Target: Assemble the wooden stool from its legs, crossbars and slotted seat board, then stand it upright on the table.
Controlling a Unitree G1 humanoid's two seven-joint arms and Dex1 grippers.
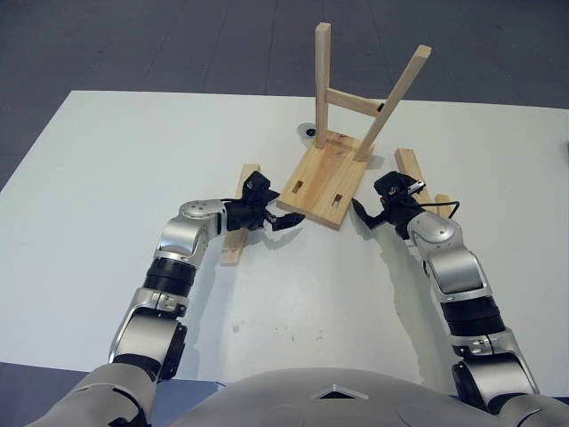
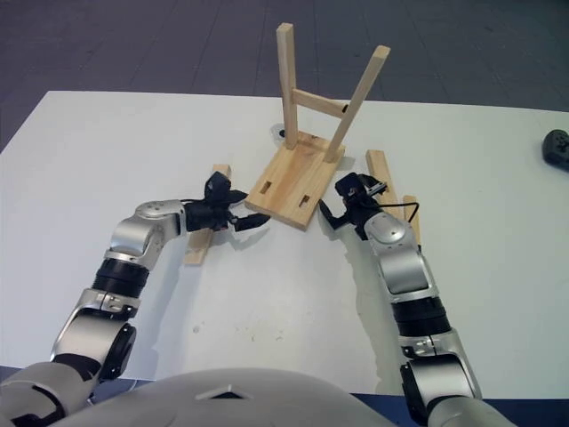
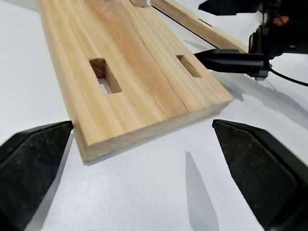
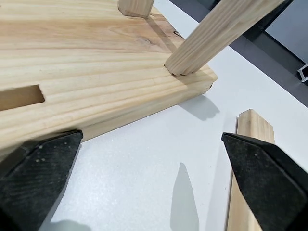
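Observation:
The slotted seat board [image 1: 324, 182] lies flat mid-table. Two legs [image 1: 322, 80] joined by a crossbar [image 1: 354, 102] stand up from its far end, and two slots [image 1: 296, 187] near its front end are empty. My left gripper [image 1: 284, 221] is open at the board's front left corner, above a loose leg piece [image 1: 238, 222]; in the left wrist view its fingers [image 3: 33, 163] straddle the board's corner [image 3: 130, 67]. My right gripper [image 1: 363, 213] is open at the board's right edge, one finger [image 4: 38, 173] by the board [image 4: 86, 72]. More loose pieces [image 1: 411, 173] lie beside it.
The white table [image 1: 116, 178] has wide free room on the left and in front. A small dark round item [image 1: 308, 130] sits just behind the board. A black object [image 2: 557, 147] rests near the table's far right edge.

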